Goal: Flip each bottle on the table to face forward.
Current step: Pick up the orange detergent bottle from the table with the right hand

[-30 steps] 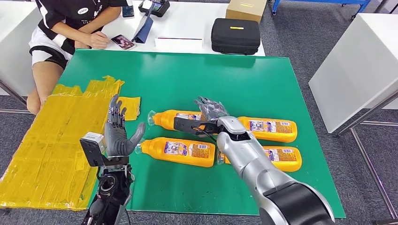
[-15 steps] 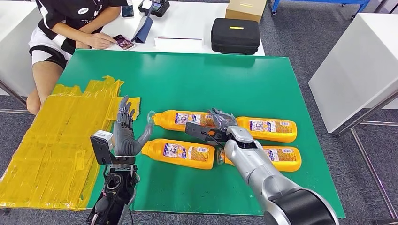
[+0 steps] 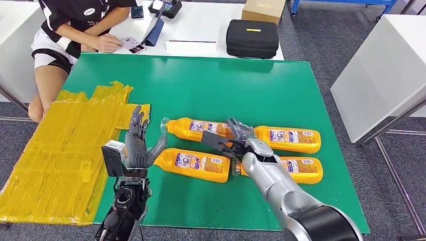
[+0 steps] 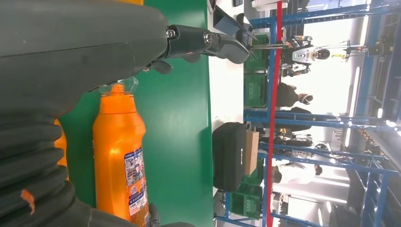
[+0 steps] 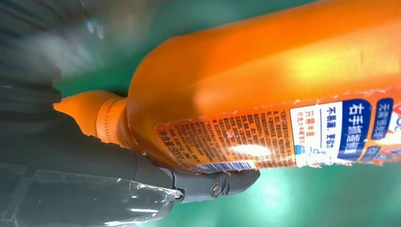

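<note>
Green surface, four orange bottles lying flat in two rows near its middle, caps toward the robot's left, back labels with small print facing up.

Far-right bottle and near-right bottle lie close behind and under the right arm; a sweep of the forearm could roll either one.

Far-left bottle sits with its cap near the left thumb. Near-left bottle lies just beside the left hand, which is raised, fingers spread, holding nothing; a careless closing could nudge the neck and spin it.

Right hand lies over the gap between the two far bottles, fingers against the far-right bottle's neck; whether it actually grips, cannot tell. Smooth rounded plastic: likely to slip mid-turn and knock a neighbour.
</note>
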